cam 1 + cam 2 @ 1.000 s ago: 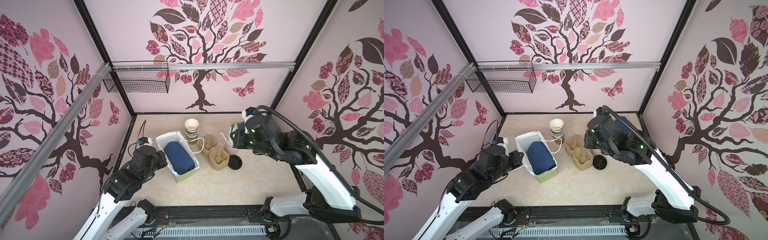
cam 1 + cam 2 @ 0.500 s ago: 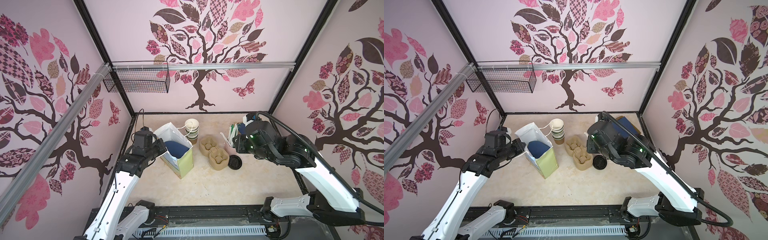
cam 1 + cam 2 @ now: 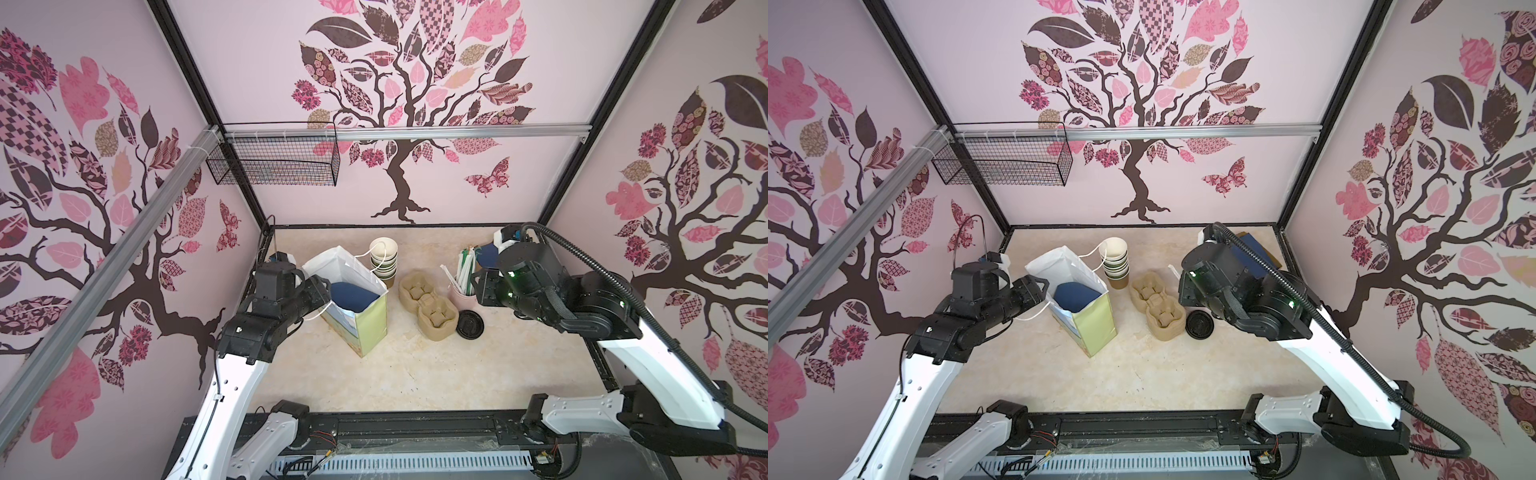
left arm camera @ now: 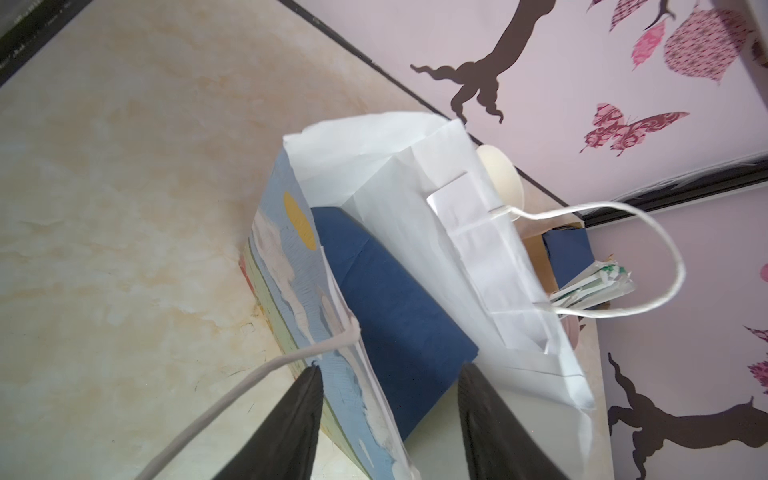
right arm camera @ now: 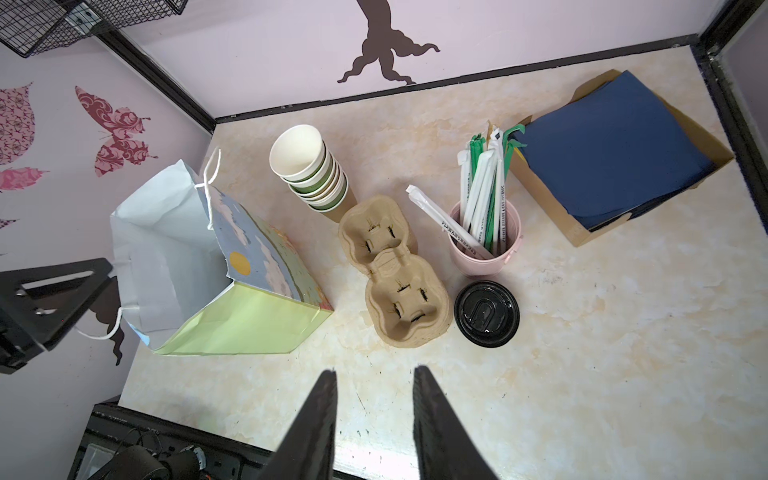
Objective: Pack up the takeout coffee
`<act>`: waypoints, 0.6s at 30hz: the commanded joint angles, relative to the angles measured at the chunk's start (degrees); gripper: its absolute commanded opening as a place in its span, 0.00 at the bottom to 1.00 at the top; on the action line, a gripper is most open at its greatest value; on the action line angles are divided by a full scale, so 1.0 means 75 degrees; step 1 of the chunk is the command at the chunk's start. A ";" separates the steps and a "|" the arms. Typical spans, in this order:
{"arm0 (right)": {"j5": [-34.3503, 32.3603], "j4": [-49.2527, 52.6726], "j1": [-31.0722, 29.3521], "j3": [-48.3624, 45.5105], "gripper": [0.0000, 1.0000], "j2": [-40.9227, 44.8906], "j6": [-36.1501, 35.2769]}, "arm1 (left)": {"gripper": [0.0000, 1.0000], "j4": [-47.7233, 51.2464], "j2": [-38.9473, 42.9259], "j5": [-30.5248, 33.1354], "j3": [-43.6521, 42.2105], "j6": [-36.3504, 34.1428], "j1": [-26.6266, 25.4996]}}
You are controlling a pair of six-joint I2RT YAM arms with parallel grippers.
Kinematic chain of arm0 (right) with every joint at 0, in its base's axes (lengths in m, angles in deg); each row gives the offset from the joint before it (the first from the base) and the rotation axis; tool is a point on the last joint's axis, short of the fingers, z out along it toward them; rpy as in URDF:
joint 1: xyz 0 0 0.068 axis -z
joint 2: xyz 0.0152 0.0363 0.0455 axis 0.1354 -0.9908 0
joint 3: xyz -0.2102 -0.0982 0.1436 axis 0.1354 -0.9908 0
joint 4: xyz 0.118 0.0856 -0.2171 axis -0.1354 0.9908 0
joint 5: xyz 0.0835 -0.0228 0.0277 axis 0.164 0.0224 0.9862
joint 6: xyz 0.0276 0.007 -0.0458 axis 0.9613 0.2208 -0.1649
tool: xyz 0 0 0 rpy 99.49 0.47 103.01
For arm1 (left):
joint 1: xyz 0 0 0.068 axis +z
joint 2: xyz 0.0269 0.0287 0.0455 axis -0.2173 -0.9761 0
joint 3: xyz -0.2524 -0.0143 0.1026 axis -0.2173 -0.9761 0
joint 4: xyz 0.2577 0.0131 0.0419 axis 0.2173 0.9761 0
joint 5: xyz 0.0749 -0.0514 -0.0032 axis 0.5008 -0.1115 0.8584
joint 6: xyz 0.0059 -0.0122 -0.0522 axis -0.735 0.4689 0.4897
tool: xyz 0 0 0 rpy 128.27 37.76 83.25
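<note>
A stack of empty paper cups was seen standing on the table [image 5: 582, 374], just beside the pulp carrier [image 5: 395, 270], outside the paper bag [image 5: 249, 328]. The left gripper [image 4: 390, 370] was spread at the bag's rim, pinching nothing; the right gripper [image 5: 374, 370] was spread and empty. Unsupported, the bag could be knocked over when loaded.

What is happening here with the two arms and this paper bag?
The robot is packing a takeout coffee. The left pincer is open at the rim of the paper bag, which stands upright with a blue napkin inside. The right pincer is open too, holds nothing and hangs above the table. A stack of empty paper cups stands on the table beside the pulp cup carrier, not yet in the bag.
</note>
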 commanded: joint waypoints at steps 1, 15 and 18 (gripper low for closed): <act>-0.0131 0.0038 0.0080 -0.0058 0.35 0.0035 -0.0048 | 0.59 0.0527 0.0067 0.0404 0.0721 -0.0112 0.0031; 0.2089 -0.2460 0.5002 -0.3337 0.37 0.1598 -0.1012 | 0.69 0.1489 0.0798 0.6937 0.0424 -0.0933 0.0321; 0.2010 -0.3664 0.5845 -0.4752 0.40 0.1868 -0.1302 | 0.69 0.1009 0.1110 0.6975 -0.1097 -0.0482 0.1085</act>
